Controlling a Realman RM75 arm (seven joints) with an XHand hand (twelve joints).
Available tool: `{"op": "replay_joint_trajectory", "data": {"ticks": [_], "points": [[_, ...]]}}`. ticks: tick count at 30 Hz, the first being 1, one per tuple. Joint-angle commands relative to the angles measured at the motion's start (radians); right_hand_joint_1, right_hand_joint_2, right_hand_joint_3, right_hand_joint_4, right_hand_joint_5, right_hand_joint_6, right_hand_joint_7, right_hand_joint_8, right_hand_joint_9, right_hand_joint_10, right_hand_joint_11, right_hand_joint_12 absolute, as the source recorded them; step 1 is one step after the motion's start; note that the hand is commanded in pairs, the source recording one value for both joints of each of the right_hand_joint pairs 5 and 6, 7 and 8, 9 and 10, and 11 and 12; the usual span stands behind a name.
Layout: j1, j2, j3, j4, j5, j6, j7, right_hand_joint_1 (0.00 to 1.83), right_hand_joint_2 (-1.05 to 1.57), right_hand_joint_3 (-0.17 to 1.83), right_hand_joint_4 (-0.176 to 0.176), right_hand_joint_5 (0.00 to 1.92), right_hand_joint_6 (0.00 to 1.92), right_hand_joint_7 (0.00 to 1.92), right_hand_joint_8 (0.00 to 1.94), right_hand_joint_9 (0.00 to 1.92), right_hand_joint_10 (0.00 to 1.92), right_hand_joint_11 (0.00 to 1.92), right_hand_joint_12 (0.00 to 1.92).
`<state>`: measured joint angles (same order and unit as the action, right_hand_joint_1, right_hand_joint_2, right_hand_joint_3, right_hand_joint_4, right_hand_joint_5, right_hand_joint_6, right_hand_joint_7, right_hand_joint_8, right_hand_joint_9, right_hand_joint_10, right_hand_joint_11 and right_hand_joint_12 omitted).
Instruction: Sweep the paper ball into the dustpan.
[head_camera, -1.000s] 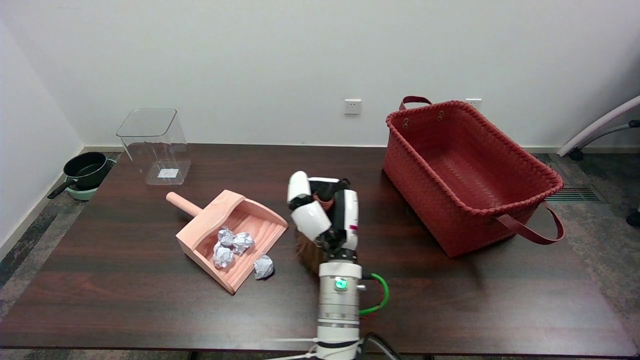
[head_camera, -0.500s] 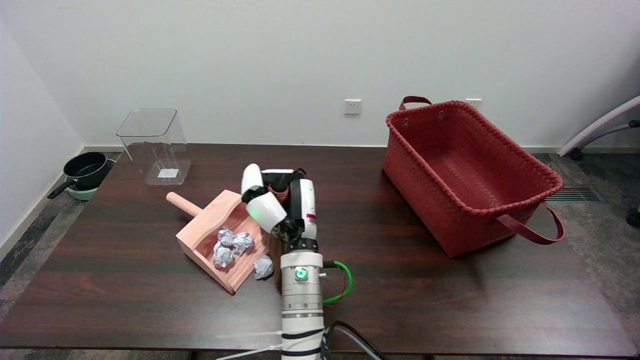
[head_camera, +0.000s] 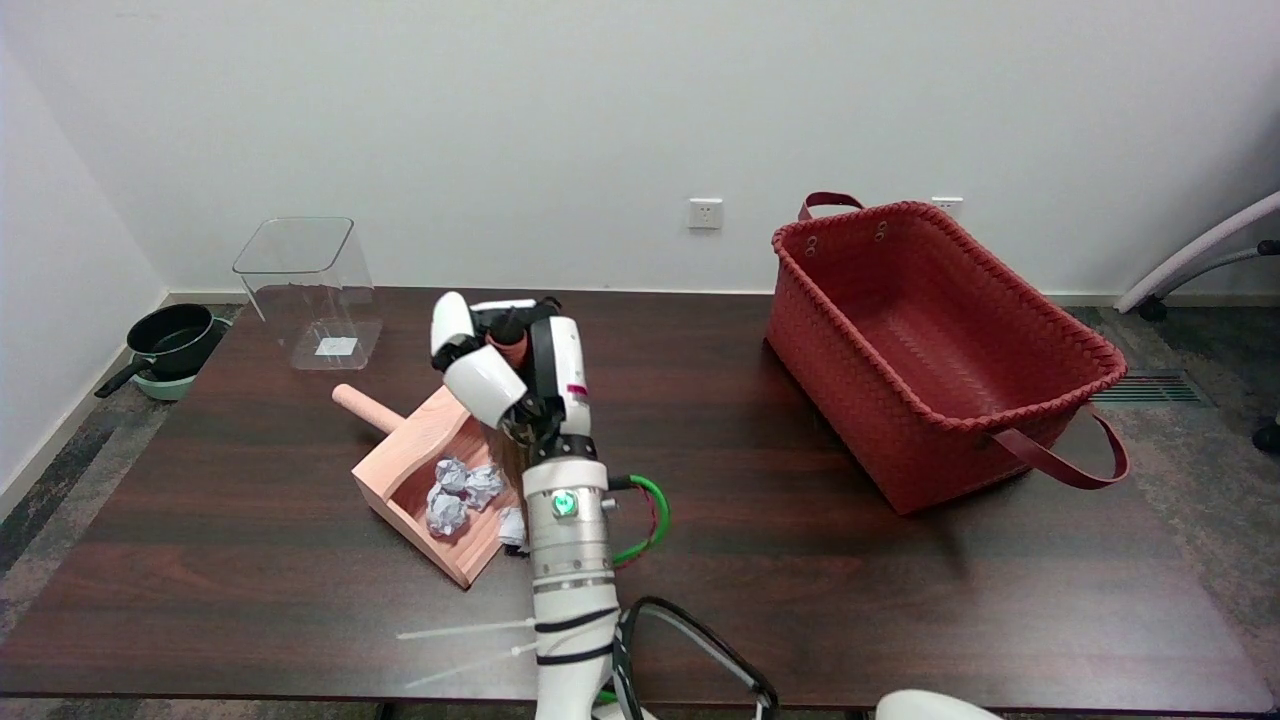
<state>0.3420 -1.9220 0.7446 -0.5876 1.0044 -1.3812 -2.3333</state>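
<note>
The paper ball (head_camera: 513, 524) you are after lies at the dustpan's open front lip, touching it, half hidden behind your left forearm. Starting from the left, a black pan (head_camera: 172, 340) sits on the floor beside the table (head_camera: 900, 600). A clear plastic bin (head_camera: 310, 290) stands at the table's far left, with only a small white label showing at its bottom. Next comes the pink dustpan (head_camera: 420, 445), handle pointing to the far left, with crumpled paper balls (head_camera: 455, 490) resting together inside it. Your left hand (head_camera: 505, 370) hovers over the dustpan's right side, fingers curled around the reddish-brown handle of a brush (head_camera: 512, 350); its bristles are mostly hidden behind the hand. Well to the right, the red woven basket (head_camera: 1000, 430) holds nothing that you can see.
</note>
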Motion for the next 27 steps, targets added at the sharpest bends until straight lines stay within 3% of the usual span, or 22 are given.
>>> {"op": "replay_joint_trajectory", "data": {"ticks": [1, 8, 20, 27], "points": [[0.137, 0.007, -0.011, 0.015, 0.007, 0.122, 0.044, 0.82, 1.57, 1.3, 0.0, 1.92, 1.92, 1.92, 1.92, 1.92, 1.92, 1.92, 1.92], [0.171, 0.048, -0.012, -0.017, -0.021, 0.116, 0.067, 0.8, 1.57, 1.29, 0.0, 1.92, 1.92, 1.92, 1.92, 1.92, 1.92, 1.92, 1.92], [-0.066, 0.353, -0.002, -0.532, -0.039, 0.125, -0.003, 0.85, 1.57, 1.22, 0.0, 1.92, 1.92, 1.92, 1.92, 1.92, 1.92, 1.92, 1.92], [-0.212, 0.399, 0.037, -0.641, -0.047, 0.108, -0.002, 0.86, 1.57, 1.22, 0.0, 1.92, 1.92, 1.92, 1.92, 1.92, 1.92, 1.92, 1.92]]}}
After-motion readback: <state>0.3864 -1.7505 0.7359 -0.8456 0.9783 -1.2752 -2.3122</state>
